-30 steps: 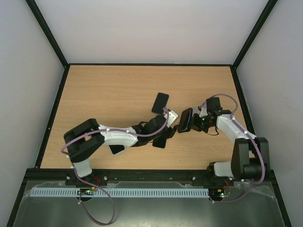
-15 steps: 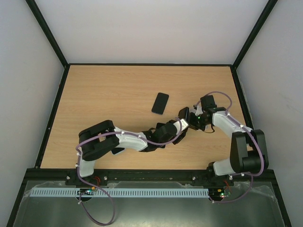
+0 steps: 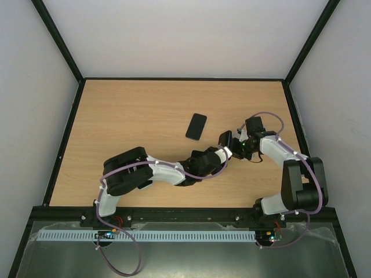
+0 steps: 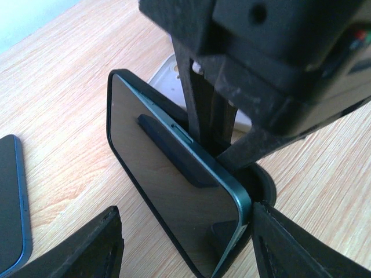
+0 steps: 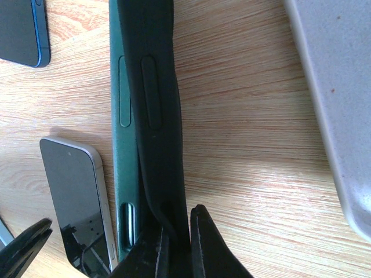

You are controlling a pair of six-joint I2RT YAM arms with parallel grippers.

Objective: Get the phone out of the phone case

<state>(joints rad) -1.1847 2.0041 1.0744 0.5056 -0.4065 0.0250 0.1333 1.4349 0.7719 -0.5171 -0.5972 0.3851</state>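
so the right gripper [image 5: 177,244] is pinching the phone case [image 5: 161,116] rim, and the phone [image 4: 168,191] sits between the spread left gripper [image 4: 186,246], long axis pointing away from it.

Bright even light, blurry fgnd.

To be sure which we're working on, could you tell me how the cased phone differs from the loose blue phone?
The cased phone is held on edge by the right claw; the blue phone lies flat, untouched. The cased phone wears a dark case; the blue phone is bare. Both screens are dark.
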